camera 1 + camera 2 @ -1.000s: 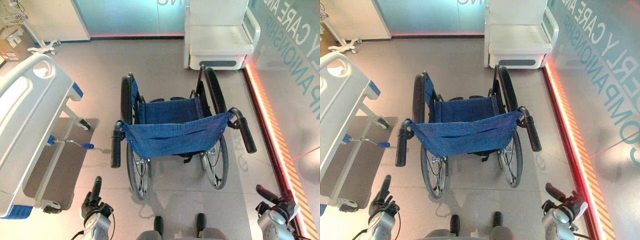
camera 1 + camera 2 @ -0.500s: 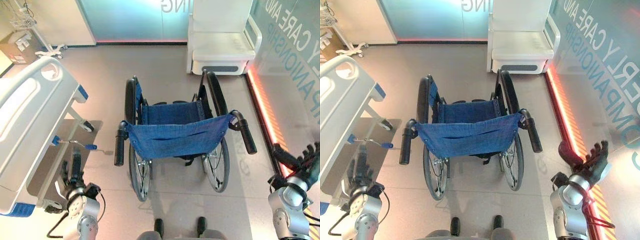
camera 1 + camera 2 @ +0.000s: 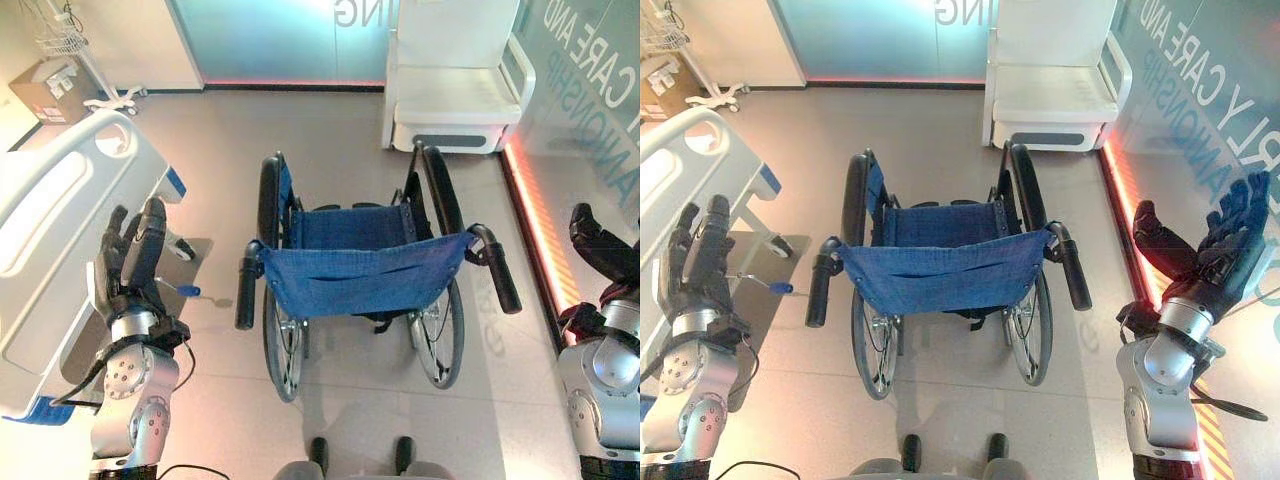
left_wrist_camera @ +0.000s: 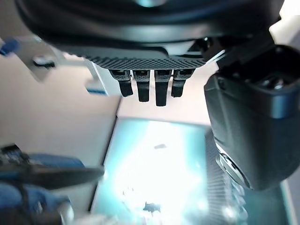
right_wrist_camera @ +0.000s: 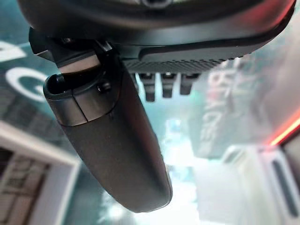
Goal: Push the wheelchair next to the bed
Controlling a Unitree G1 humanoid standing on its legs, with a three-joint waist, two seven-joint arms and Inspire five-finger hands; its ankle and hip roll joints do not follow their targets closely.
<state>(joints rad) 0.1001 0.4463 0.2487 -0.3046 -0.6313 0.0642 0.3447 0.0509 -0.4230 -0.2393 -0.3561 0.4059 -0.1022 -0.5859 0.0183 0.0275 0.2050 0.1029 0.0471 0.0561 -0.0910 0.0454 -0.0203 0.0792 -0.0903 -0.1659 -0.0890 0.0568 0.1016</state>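
The wheelchair (image 3: 360,275) stands in the middle of the frame, its back toward us, blue sling seat and backrest slack between the frame tubes. The bed (image 3: 60,230) lies along the left edge, with a stretch of bare floor (image 3: 220,150) between it and the chair, so the chair is near the bed but not yet beside it.

We see our left hand (image 3: 130,260) raised at the lower left, fingers straight and grasping nothing; it is apart from the left push handle (image 3: 246,295). Our right hand (image 3: 1215,250) is up at the right edge, fingers spread and relaxed, also empty and well clear of the right push handle (image 3: 497,275).

We judge the chair to be a stiff metal frame that rolls easily on its large rear wheels (image 3: 280,345) (the cloth back will sag if pushed, so it is no place to press). The two dark rubber handles are where we should take hold, one in each hand; uneven pressure would likely swing it. A white chair (image 3: 455,80) sits at the upper right, away from the path toward the bed.
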